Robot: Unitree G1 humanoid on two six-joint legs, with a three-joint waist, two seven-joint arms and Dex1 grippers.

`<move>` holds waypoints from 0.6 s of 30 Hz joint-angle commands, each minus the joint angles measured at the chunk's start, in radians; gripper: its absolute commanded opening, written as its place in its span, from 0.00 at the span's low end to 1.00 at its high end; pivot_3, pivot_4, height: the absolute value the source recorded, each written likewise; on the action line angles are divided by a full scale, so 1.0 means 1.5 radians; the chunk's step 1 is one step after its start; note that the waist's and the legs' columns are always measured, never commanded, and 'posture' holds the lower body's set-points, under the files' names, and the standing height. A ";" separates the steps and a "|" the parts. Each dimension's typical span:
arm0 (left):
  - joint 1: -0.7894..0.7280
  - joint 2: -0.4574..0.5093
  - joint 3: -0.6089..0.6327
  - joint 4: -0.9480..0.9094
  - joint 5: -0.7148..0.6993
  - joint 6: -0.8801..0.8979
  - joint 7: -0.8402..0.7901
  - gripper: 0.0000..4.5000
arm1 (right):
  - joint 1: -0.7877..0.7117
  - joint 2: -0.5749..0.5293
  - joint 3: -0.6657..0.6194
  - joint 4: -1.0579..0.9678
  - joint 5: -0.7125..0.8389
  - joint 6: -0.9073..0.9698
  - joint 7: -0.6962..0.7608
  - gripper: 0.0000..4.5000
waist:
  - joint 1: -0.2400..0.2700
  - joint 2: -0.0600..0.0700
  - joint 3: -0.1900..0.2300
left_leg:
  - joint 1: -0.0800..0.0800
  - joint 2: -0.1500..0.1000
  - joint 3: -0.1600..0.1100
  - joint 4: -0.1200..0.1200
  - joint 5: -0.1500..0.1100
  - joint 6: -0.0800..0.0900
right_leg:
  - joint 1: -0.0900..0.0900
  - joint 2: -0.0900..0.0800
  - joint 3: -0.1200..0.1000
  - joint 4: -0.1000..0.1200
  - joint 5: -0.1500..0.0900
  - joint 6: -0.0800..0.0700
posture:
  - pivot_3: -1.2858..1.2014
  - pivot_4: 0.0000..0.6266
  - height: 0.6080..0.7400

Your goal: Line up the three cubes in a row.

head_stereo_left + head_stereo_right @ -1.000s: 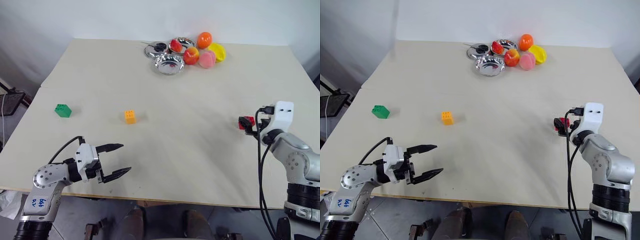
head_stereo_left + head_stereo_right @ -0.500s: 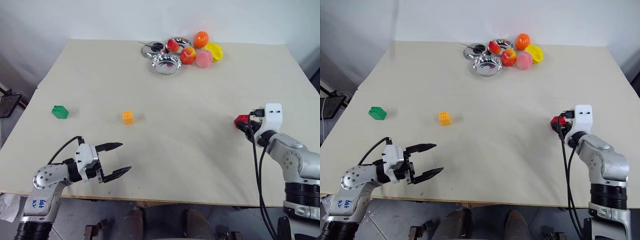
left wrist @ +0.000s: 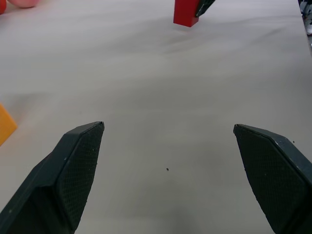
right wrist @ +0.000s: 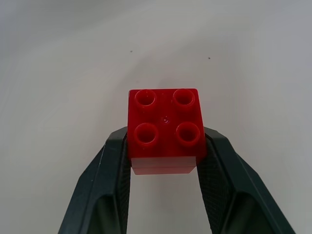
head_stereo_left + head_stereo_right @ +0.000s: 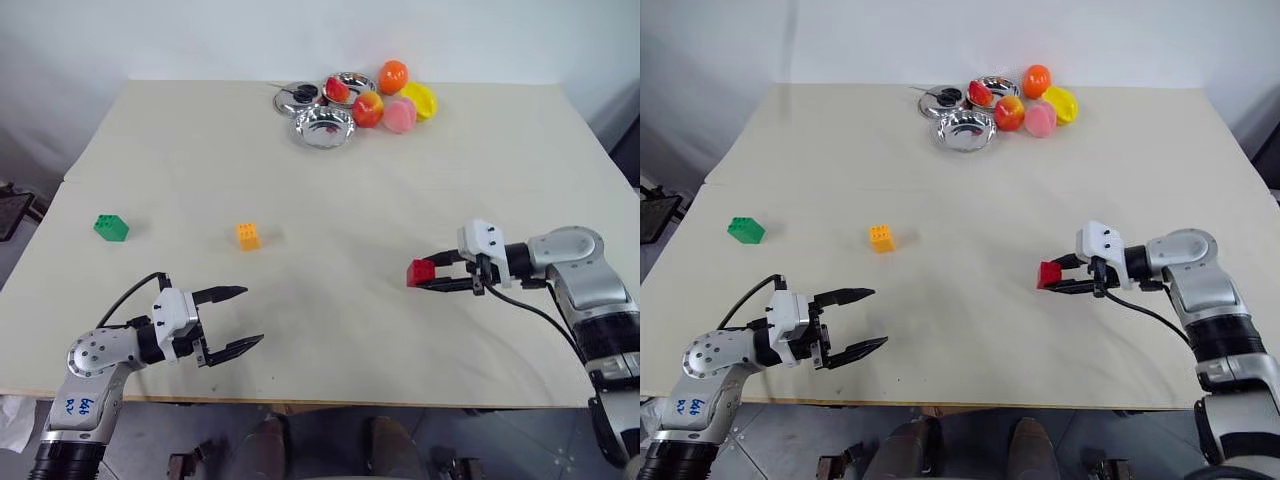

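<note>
Right tool (image 5: 432, 278): clenched on the red cube (image 5: 421, 272), one finger on each side face, studs up; the cube hung just above the table (image 5: 330, 180), well to the right of the orange-yellow cube (image 5: 248, 236).
Left tool (image 5: 234, 318): fingers spread wide, holding nothing, hovering near the table's front edge, in front of the orange-yellow cube and a little to its left.
Orange-yellow cube: resting on the table, my landmark for the row.
Green cube (image 5: 110, 227): on the table, well to the left of the orange-yellow cube and roughly level with it.
Metal bowls (image 5: 322, 126) and toy fruits (image 5: 384, 100): bunched at the far edge, well behind the orange-yellow cube, out of the way.
Step in hand: I judged it to be carrying the red cube toward the other two.
Doing it well: I would set the red cube down to the right of the orange-yellow cube, on the line through green and orange-yellow, matching their gap. Keep it level, lower until it sits flat, then release without nudging it.
Risk: the grip looked low on the cube, so a quick swing could tilt it.
</note>
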 commanded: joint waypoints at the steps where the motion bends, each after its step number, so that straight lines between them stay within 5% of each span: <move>1: 0.017 0.009 0.016 -0.020 -0.005 -0.005 0.000 1.00 | -0.017 0.010 -0.007 0.069 -0.016 -0.062 0.029 0.33 | 0.004 0.000 0.000 | 0.000 0.000 0.000 0.000 0.000 0.000 | 0.000 0.000 0.000 0.000 0.000 0.000 | 0.52 0.24 1.00; 18: 0.011 0.030 0.029 -0.015 -0.009 -0.002 -0.001 1.00 | -0.029 0.006 -0.025 0.205 -0.037 -0.160 0.083 0.33 | 0.009 0.000 0.000 | 0.000 0.000 0.000 0.002 0.000 0.000 | 0.001 0.000 0.000 -0.001 0.000 0.000 | 0.52 0.24 1.00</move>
